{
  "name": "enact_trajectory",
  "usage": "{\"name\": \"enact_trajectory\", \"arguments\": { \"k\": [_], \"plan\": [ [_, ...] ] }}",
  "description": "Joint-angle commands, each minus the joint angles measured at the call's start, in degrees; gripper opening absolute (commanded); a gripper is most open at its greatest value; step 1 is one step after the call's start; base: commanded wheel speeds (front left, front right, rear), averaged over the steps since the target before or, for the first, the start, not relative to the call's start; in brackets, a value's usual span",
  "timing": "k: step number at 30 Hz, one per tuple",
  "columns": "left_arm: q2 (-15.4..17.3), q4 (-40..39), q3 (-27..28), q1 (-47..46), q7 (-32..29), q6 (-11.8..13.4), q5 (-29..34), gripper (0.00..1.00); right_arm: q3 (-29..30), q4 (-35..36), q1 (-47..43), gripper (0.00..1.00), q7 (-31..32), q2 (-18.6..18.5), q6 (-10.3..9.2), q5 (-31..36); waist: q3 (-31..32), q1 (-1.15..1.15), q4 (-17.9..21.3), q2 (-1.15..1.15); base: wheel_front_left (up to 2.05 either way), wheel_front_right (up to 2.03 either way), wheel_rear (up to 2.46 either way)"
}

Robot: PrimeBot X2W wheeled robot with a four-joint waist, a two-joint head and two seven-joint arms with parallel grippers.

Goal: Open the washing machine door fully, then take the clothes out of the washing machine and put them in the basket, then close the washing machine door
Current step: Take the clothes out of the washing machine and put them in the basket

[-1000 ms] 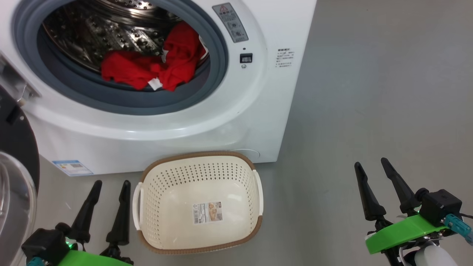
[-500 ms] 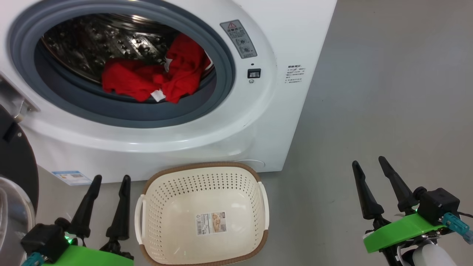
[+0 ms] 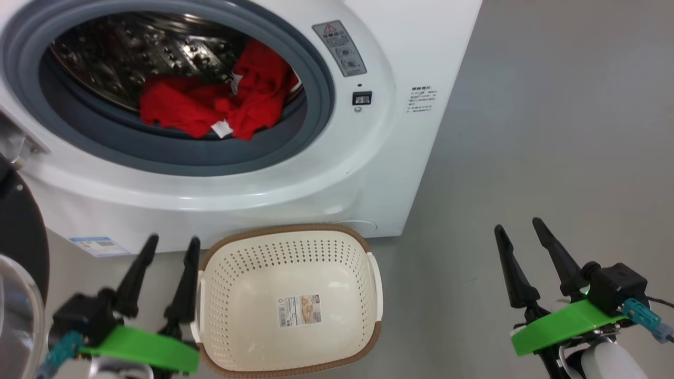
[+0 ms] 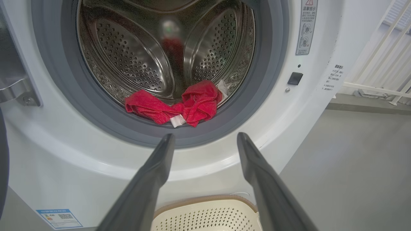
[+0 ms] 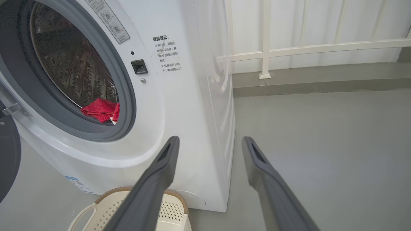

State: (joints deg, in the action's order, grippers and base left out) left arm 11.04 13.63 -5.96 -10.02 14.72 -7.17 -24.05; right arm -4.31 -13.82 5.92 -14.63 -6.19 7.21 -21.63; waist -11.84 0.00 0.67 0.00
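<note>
Left tool (image 3: 173,239), right tool (image 3: 517,224): each two long tapered black fingers (image 3: 514,273) on a bright green bracket (image 3: 563,325), black block (image 3: 613,287) and teal connector (image 3: 640,314) behind. Right forearm (image 3: 611,364) white.

So you're looking at a plain grey floor (image 3: 553,131) that's carrying everything here. The white washing machine (image 3: 368,173) is standing right on it, filling the left of the head view, while bare floor is stretching off to your right. The cream basket (image 3: 287,252) is sitting on the floor just in front of the machine's bottom edge. Its brown rim is coming really close to the machine, but I can't tell if it's touching. In the right wrist view a white railing (image 5: 265,51) is standing on a raised grey step (image 5: 321,85) past the machine's side.
</note>
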Motion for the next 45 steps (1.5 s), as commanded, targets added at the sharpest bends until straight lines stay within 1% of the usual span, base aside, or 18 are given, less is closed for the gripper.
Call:
{"name": "enact_trajectory", "arguments": {
  "k": [1,5,9,15,16,23,30,37,45],
  "plan": [
    [1.2,0.0,1.5,-4.4,0.3,-0.3,0.8,1.00,-1.4,1.6,2.3,1.00,-0.4,0.0,0.28,0.6,-1.4,0.00,0.4,0.00,0.00,0.00,0.00],
    [1.5,3.3,-0.4,-10.2,0.3,-0.3,1.6,1.00,-1.9,1.7,3.4,1.00,-0.4,0.5,0.28,0.6,-3.6,0.00,1.3,0.00,0.00,0.00,0.00],
    [2.7,7.3,-2.7,-16.7,0.3,-0.3,2.2,1.00,-2.4,1.8,4.5,1.00,-0.4,1.2,0.28,0.7,-5.9,0.00,2.5,0.00,0.00,0.00,0.00],
    [4.6,14.0,-5.5,-27.2,0.3,-0.3,1.3,1.00,-2.3,2.3,6.4,1.00,-0.4,2.2,0.28,0.7,-10.1,0.00,4.4,0.00,0.00,0.00,0.00],
    [4.6,14.0,-5.5,-27.2,0.3,-0.3,1.3,1.00,-2.3,2.3,6.4,1.00,-0.4,2.2,0.28,0.7,-10.1,0.00,4.4,0.00,0.00,0.00,0.00],
    [7.5,24.4,-11.7,-38.9,-0.2,-0.3,-0.3,1.00,-2.5,2.8,8.5,1.00,-0.4,3.1,0.28,0.7,-14.4,0.00,6.6,0.00,0.00,0.00,0.00],
    [9.5,31.9,-17.6,-48.3,-1.9,-0.3,-3.6,1.00,-2.7,3.4,10.4,1.00,-0.4,3.3,0.28,0.1,-18.0,0.00,7.8,0.00,0.00,0.00,0.00],
    [10.8,38.0,-22.5,-55.5,-2.6,-0.3,-6.6,1.00,-3.5,3.8,12.1,1.00,-0.4,3.3,0.28,-1.3,-20.5,0.00,8.7,0.00,0.00,0.00,0.00],
    [11.6,43.6,-26.4,-60.0,-1.7,-0.3,-9.3,1.00,-4.6,4.2,13.1,1.00,-0.4,3.3,0.28,-2.4,-22.0,0.00,9.9,0.00,0.00,0.00,0.00]
  ]
}}
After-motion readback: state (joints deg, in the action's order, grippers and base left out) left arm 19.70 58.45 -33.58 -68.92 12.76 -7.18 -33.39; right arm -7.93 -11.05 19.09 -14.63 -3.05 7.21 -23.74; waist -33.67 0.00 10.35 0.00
